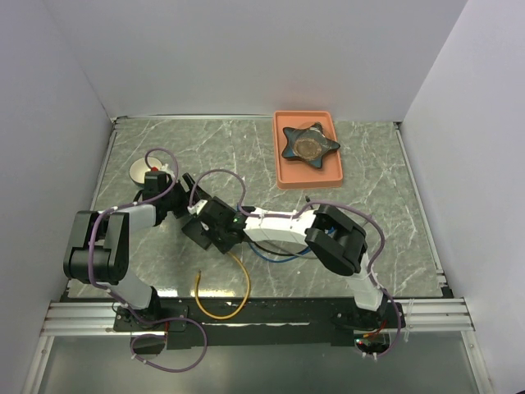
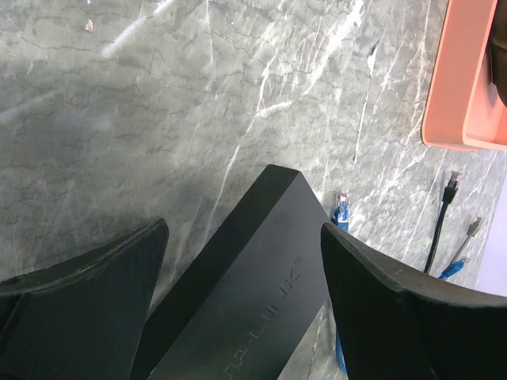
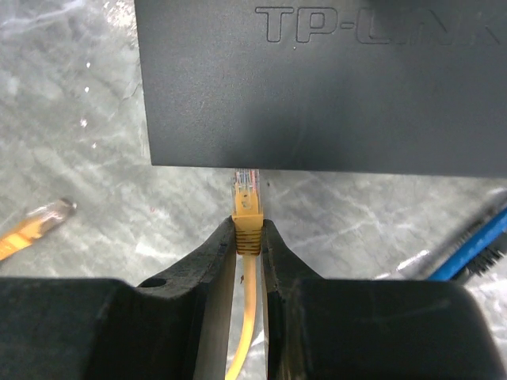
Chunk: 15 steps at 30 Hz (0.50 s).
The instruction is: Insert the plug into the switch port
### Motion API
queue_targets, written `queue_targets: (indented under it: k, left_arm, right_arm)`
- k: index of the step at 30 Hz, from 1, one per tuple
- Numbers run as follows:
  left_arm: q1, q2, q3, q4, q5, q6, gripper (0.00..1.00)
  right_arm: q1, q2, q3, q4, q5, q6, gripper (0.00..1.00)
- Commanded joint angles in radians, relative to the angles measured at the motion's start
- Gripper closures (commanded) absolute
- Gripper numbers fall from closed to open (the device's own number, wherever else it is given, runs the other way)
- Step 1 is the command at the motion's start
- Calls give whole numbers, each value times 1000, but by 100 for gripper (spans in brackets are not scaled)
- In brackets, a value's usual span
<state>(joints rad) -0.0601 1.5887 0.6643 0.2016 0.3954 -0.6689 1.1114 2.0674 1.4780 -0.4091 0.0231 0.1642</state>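
Note:
The black switch lies flat on the marble table, its lettered top facing up. My right gripper is shut on the yellow plug. The plug's clear tip reaches the switch's near long edge. The switch port is hidden under that edge, so I cannot see how deep the plug sits. The yellow cable trails back between the fingers. My left gripper stands wide open astride the far end of the switch, with table showing between fingers and box. In the top view both grippers meet mid-table and cover the switch.
An orange tray with a dark star-shaped object sits at the back right. A white round item is at the back left. Loose blue, black and grey plugs lie right of the switch. The yellow cable loops at the near edge.

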Motion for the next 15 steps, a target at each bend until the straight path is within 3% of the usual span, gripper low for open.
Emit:
queue_targets:
  k: [1, 15]
  left_arm:
    - [-4, 28, -40, -110, -12, 23, 13]
    - [-3, 16, -45, -113, -15, 26, 13]
  right_arm:
    - [8, 23, 50, -2, 28, 14, 100]
    - [7, 52, 91, -68, 101, 49, 100]
